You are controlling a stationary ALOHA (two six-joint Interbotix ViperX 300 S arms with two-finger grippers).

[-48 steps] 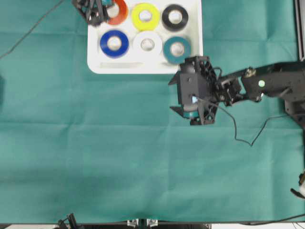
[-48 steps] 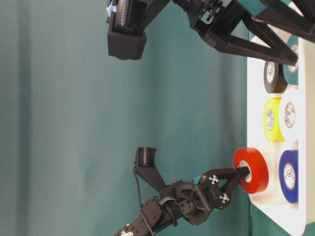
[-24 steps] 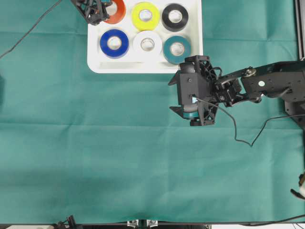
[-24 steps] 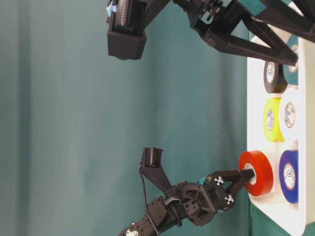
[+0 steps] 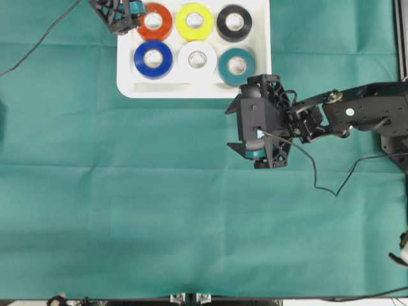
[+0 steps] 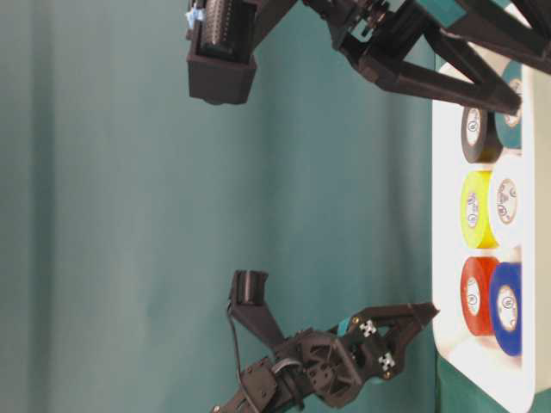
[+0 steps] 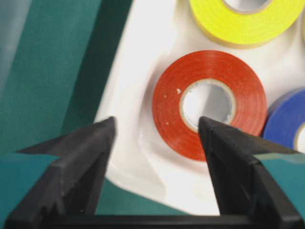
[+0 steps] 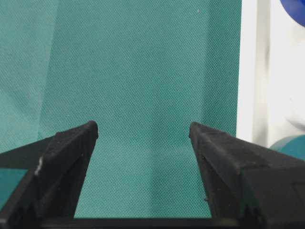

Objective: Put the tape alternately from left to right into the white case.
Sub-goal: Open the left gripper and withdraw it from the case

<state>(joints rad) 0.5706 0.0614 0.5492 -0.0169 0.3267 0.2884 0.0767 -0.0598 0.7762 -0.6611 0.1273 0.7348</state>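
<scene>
Nearest you, the right gripper (image 5: pixel 256 153) hangs over bare green cloth (image 5: pixel 159 210), just off the lower right corner of the case (image 5: pixel 262 70). Its jaws stand wide with nothing between them; the wrist view shows cloth, the case's edge and parts of the blue, white and teal rolls. If you swing it toward the case without lifting, it could catch the rim beside the teal roll (image 5: pixel 237 64) and shove the whole tray.

Further off, the case holds six rolls in two rows: blue (image 5: pixel 153 57), white (image 5: pixel 197 58) and teal on the near row, red (image 5: pixel 155 20), yellow (image 5: pixel 195 21) and black (image 5: pixel 234 22) behind. All lie flat inside the rim. On this showing the filling looks complete.

Farthest, the left gripper (image 7: pixel 155 143) sits at the case's far left corner, fingers spread wide and holding nothing. One finger (image 7: pixel 228 157) overlaps the red roll's core in the wrist view; whether it touches, I cannot tell. The risk lies here: draw back sideways or low and that finger may snag the red roll, or the other may hook the rim. Lift clear first, then retreat.
</scene>
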